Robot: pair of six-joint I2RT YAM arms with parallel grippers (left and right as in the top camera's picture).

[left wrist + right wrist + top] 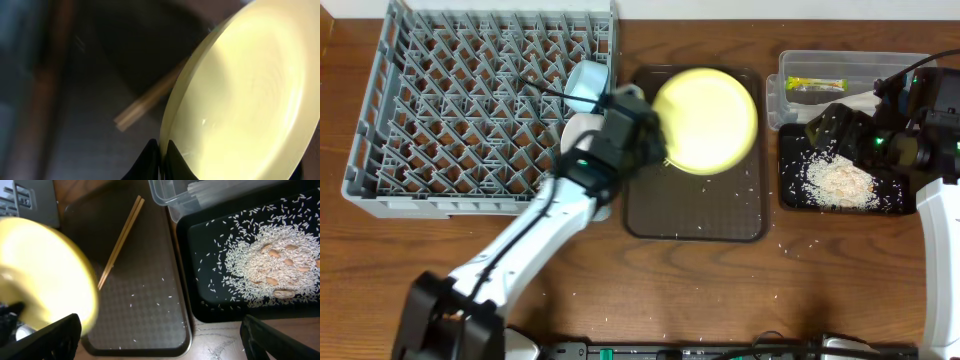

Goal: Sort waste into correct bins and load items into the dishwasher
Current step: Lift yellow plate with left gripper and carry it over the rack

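L gripper (161, 159) pinches plate (250, 100) rim; R gripper (161, 337) wide; chopsticks (120, 240) only in wrist views.

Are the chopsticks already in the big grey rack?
No, the chopsticks lie flat on the brown tray.

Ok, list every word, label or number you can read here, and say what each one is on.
No text is legible in any view.
Green-yellow snack wrapper in the clear tub: print too small to read.
Grey dish rack corner: dark marks, too blurred to read.
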